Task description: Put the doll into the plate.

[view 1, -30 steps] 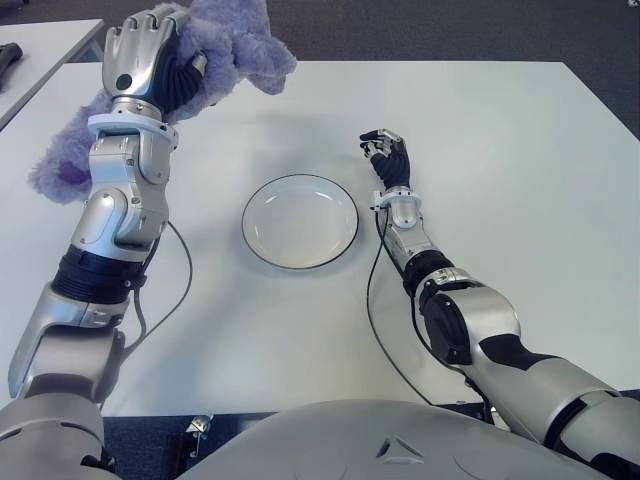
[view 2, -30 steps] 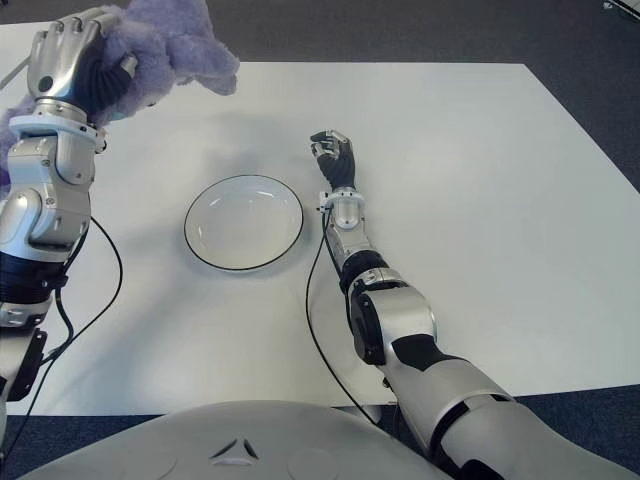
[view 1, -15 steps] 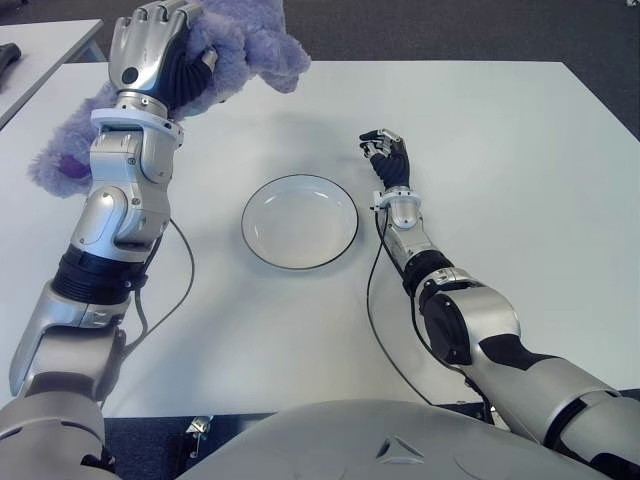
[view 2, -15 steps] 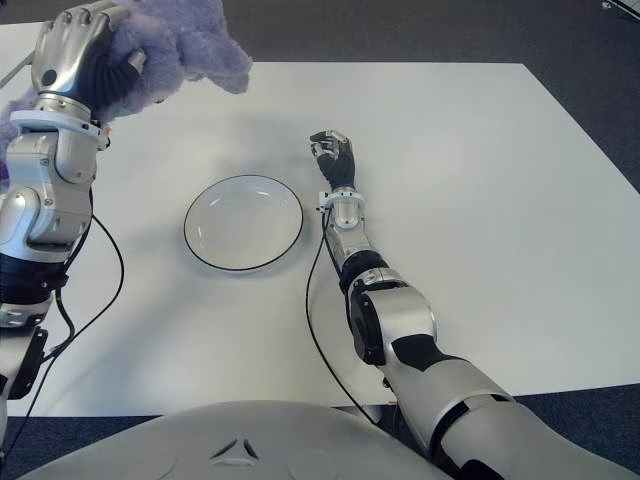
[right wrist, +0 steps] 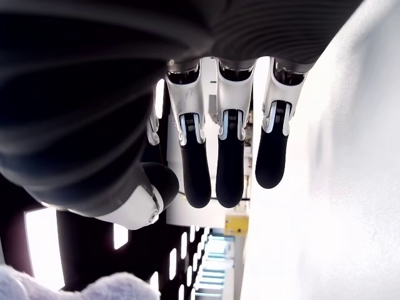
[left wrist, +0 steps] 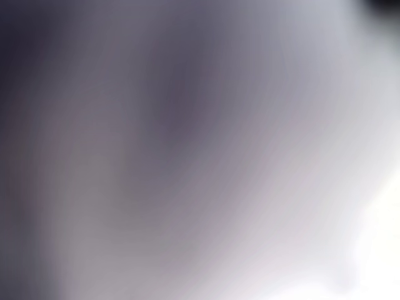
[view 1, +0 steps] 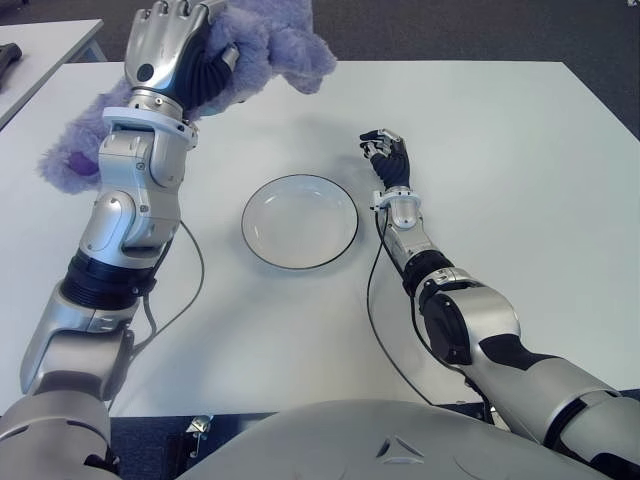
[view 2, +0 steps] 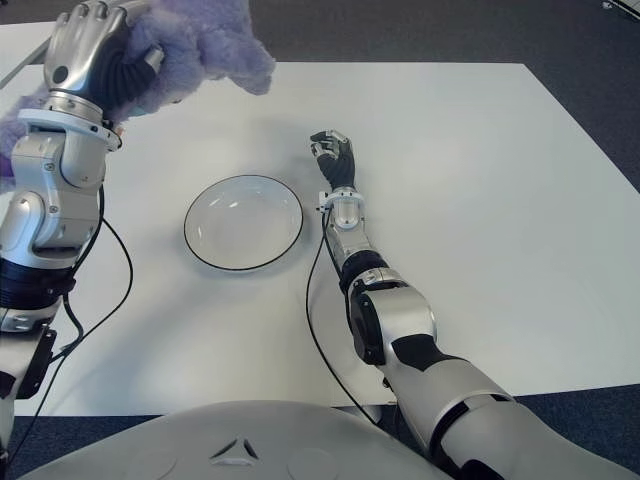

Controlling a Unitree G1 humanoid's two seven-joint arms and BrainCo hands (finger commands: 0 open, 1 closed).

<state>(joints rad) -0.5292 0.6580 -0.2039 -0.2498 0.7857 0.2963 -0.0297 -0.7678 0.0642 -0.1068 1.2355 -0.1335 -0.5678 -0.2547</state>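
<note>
Carrying the purple doll [view 1: 265, 50] aloft, the left robot hand [view 1: 172, 52] is gripping it beyond the plate [view 1: 300, 221]; next, lowering over it. Right robot hand [view 1: 388, 157] sitting empty, fingers relaxed, beside the plate's right.

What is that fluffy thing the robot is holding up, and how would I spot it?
Start at the white table with the round white plate near its middle. On the robot's left, its left hand is raised, fingers shut around a purple plush doll. It is the only soft, furry thing there; all else is hard.
</note>
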